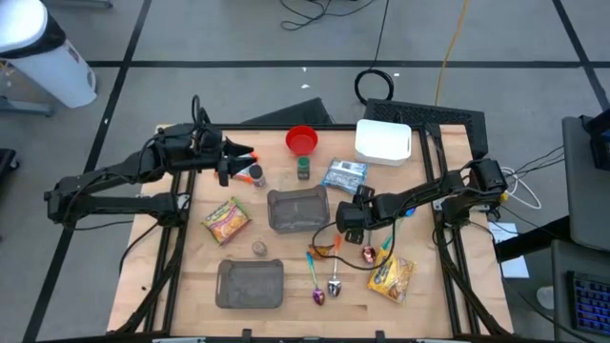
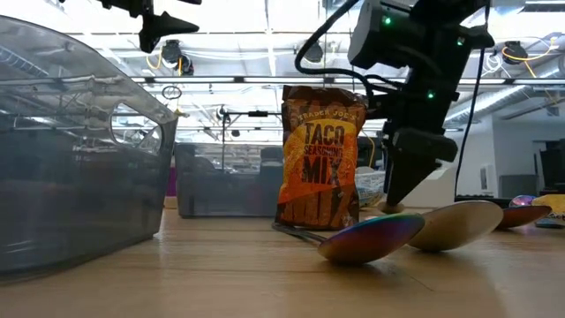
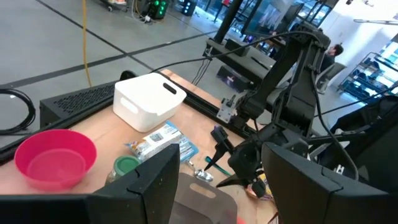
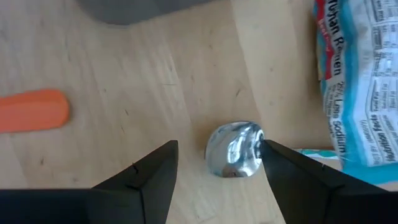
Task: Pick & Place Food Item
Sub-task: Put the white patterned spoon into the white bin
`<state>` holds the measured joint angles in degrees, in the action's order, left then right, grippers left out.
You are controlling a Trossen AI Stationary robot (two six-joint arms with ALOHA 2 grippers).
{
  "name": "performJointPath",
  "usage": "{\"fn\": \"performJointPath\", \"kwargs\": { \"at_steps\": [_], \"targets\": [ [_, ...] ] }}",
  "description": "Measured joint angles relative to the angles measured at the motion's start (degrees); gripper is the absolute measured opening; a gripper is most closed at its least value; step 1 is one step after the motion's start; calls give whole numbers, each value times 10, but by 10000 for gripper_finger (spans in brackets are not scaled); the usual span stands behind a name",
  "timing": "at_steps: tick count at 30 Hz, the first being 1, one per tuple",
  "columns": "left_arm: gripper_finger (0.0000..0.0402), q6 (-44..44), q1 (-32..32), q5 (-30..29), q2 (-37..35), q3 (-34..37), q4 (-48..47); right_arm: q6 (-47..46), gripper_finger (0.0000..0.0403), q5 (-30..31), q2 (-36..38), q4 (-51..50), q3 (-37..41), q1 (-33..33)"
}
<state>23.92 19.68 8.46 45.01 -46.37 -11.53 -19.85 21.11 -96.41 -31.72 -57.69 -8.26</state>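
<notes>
Right gripper (image 4: 214, 163) hovering low over shiny metal spoon bowl, fingers apart, straddling it for pinch; spoon lying on table (image 4: 124, 74) near centre, ramen pack (image 4: 364, 87) at its three o'clock; left gripper (image 1: 227, 160) waiting, fingers apart, at ten o'clock

Tabletop contents, counted from above. Two grey bins (image 1: 297, 210) (image 1: 250, 284) were present, one white tub (image 1: 383, 141), one red bowl (image 1: 301, 140), one green-capped jar (image 1: 303, 168), and four food packets: ramen (image 1: 344, 173), taco mix (image 1: 226, 220), a yellow one (image 1: 392, 276), a yellow and pink one. At least two spoons (image 1: 317, 286) (image 1: 335, 283) lay together. Two arms were present.
</notes>
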Motion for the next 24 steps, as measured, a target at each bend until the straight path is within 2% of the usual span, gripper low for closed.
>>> {"fn": "performJointPath", "kwargs": {
  "at_steps": [19,24],
  "targets": [
    [237,-2,0,-1,0,0,-4,17,152,-2,-1,2,0,27],
    [237,-4,0,-1,0,0,-7,12,121,-3,-1,4,9,27]
  ]
}}
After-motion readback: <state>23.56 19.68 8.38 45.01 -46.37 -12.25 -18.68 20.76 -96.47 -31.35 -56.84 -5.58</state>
